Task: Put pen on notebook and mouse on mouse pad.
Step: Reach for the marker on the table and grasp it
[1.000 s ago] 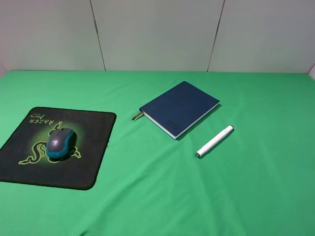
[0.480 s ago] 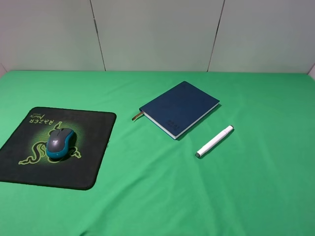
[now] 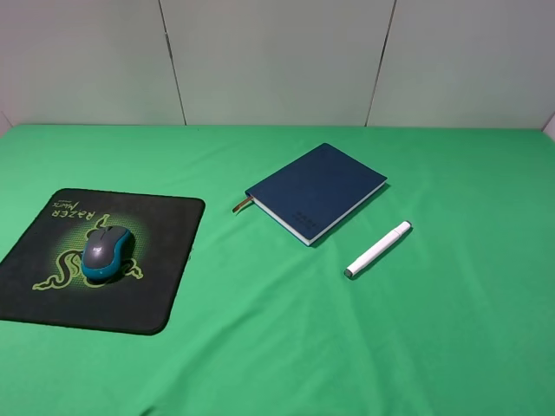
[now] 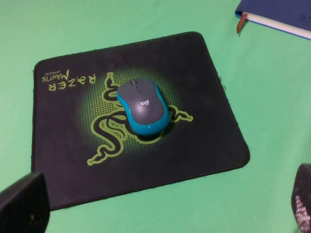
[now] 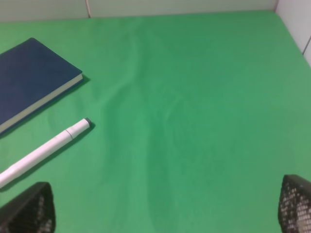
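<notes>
The teal-blue mouse [image 3: 106, 252] with its grey top sits on the black mouse pad [image 3: 165, 260], over the green snake logo at the table's left. The navy notebook [image 3: 316, 191] lies closed at the centre. The white pen [image 3: 378, 249] rests on the cloth just right of it, apart from it, dark tip toward the front. Neither gripper shows in the exterior high view. In the left wrist view my left gripper [image 4: 165, 194] hangs open above the mouse [image 4: 142, 106] and pad [image 4: 204, 141]. My right gripper [image 5: 165, 184] is open and empty, with the pen [image 5: 43, 151] and notebook [image 5: 29, 82] off to one side.
A green cloth [image 3: 286, 347] covers the whole table. Grey wall panels [image 3: 277, 61] stand along the back edge. The notebook's brown ribbon bookmark [image 3: 242, 204] sticks out toward the mouse pad.
</notes>
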Controlling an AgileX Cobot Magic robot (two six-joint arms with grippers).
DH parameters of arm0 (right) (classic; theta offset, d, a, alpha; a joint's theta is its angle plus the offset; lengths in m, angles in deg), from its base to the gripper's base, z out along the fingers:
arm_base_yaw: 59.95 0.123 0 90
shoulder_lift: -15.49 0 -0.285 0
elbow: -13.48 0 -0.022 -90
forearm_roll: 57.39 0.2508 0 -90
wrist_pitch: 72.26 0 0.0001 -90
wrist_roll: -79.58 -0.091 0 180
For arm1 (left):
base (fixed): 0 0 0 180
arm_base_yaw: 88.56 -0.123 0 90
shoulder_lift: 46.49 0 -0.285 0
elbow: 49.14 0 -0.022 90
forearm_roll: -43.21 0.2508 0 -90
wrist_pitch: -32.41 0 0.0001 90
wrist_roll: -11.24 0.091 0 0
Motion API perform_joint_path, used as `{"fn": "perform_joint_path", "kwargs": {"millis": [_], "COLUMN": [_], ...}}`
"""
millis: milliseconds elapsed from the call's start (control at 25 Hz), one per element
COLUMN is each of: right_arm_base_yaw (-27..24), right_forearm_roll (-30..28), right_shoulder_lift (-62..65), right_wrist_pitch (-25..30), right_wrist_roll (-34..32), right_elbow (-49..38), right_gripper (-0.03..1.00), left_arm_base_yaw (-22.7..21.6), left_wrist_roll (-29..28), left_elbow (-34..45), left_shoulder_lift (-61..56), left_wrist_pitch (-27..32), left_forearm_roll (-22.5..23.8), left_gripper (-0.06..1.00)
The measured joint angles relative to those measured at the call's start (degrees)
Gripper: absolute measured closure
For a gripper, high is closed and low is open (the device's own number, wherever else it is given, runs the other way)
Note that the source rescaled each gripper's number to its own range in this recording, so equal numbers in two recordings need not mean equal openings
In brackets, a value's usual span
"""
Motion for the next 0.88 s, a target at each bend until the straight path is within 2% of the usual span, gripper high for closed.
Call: {"fn": "perform_joint_path", "kwargs": {"millis": [880], "right_arm_base_yaw": [0.0], "right_forearm_roll": [0.6], "right_shoulder_lift": [-0.6], "right_wrist_pitch": [0.2], "right_wrist_roll": [0.0], "right_elbow": [0.7], "right_gripper": [-0.03], "left_arm_base_yaw": [0.0], "left_wrist_roll": [0.0], "left_elbow": [0.0], "left_shoulder_lift": [0.0], "left_wrist_pitch": [0.0], "left_forearm_roll": [0.0], "left_gripper": [-0.06]}}
